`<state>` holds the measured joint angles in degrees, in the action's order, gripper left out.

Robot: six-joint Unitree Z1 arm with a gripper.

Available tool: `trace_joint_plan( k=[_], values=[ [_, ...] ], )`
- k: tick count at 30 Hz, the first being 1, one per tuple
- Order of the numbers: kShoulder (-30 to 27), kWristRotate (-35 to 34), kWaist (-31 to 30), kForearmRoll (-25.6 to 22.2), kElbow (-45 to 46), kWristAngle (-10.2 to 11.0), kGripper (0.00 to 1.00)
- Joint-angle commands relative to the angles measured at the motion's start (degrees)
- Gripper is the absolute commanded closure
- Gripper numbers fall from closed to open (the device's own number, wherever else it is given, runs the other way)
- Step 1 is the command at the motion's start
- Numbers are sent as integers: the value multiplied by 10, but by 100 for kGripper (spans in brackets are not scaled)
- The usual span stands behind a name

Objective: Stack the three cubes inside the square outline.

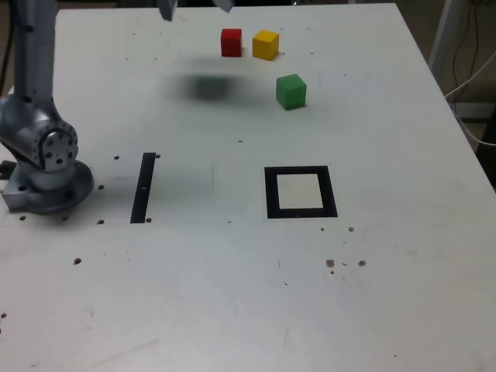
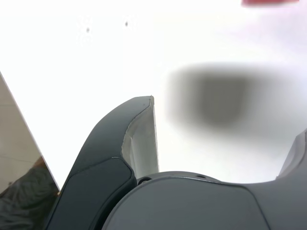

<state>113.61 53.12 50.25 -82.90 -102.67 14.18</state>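
We saw a white bench (image 1: 232, 294), speckled with small holes, bearing a black strip (image 1: 143, 187) and the square outline (image 1: 301, 192). The red cube (image 1: 231, 42), yellow cube (image 1: 265, 44) and green cube (image 1: 291, 91) sat near its far edge, apart from the outline. The end effector (image 1: 194, 8) hung open and empty above them, beside the red cube.

On the white table (image 1: 232, 294), the red cube (image 1: 231, 43) and yellow cube (image 1: 265, 45) sit just beside each other at twelve o'clock from the black square outline (image 1: 301, 192), the green cube (image 1: 291, 91) nearer it. The gripper's (image 1: 195, 6) open tips show at the top edge.
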Motion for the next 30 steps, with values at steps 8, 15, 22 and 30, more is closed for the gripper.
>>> trace_joint_plan(
  k=[8, 15, 22, 30],
  values=[
    [86, 12, 24, -6, -63, -9, 0],
    [124, 6, 29, 1, -101, 1, 1],
    [146, 6, 37, 2, -128, 8, 1],
    [172, -1, 37, 16, -129, 25, 2]
  ],
)
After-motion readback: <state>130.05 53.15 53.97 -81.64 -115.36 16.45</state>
